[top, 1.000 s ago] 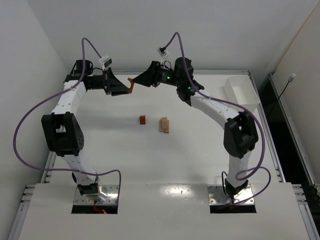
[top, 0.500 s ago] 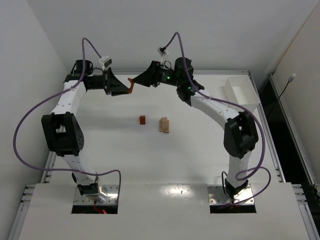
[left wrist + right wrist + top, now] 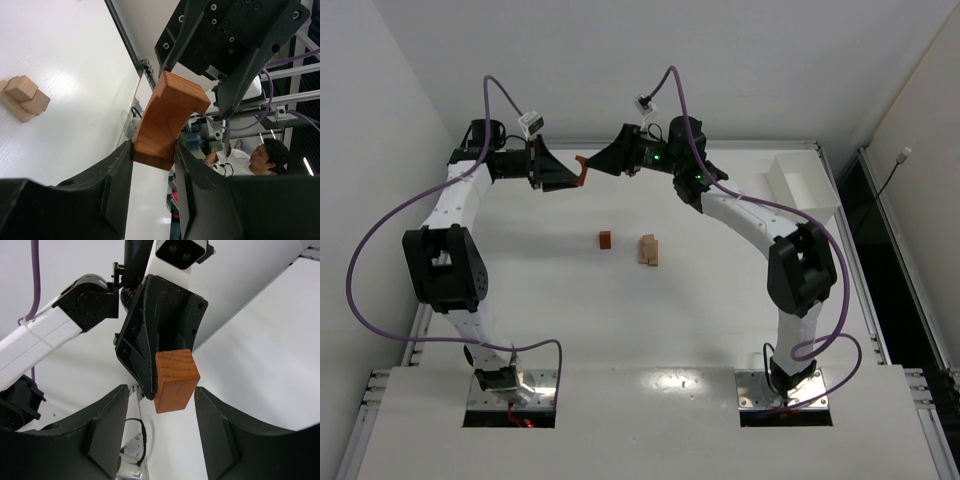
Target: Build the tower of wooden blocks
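Note:
My left gripper (image 3: 578, 176) is shut on a reddish-brown notched block (image 3: 167, 117) and holds it up in the air at the back of the table; the block also shows in the top view (image 3: 582, 168). My right gripper (image 3: 595, 165) is open and faces the left one, its fingers on either side of the block's free end (image 3: 174, 380) without touching it. On the table lie a small reddish-brown cube (image 3: 605, 240) and a stack of pale tan blocks (image 3: 649, 250), which also shows in the left wrist view (image 3: 22, 97).
A white rectangular tray (image 3: 802, 186) stands at the back right. The table's back rail (image 3: 145, 75) runs just behind both grippers. A person (image 3: 250, 155) sits beyond the table's front edge.
The right gripper has opened slightly wider around the held block. The left arm and the blocks on the table have not moved.

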Controlling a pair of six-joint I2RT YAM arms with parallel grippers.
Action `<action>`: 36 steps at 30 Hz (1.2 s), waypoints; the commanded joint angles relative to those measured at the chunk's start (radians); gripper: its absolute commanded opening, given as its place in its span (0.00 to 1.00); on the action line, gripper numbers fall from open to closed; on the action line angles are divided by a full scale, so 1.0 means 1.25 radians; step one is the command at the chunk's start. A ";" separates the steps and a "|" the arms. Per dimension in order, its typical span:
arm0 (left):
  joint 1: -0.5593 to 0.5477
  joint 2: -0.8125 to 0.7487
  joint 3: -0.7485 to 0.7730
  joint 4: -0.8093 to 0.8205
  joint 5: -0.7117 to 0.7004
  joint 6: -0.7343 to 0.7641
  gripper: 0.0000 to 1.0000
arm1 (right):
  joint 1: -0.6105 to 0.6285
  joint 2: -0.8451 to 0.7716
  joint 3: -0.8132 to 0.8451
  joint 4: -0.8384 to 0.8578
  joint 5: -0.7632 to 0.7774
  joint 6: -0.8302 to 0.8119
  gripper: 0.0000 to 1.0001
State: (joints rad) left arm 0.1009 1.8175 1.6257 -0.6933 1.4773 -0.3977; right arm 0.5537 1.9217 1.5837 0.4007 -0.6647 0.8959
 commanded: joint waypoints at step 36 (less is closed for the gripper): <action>-0.019 -0.051 0.006 0.033 0.117 -0.016 0.00 | 0.028 0.032 0.058 0.054 -0.014 -0.012 0.20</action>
State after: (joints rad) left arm 0.0856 1.7870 1.6257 -0.6716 1.4731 -0.4053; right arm 0.5850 1.9800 1.6173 0.4080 -0.6735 0.8932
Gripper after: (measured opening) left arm 0.312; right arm 0.276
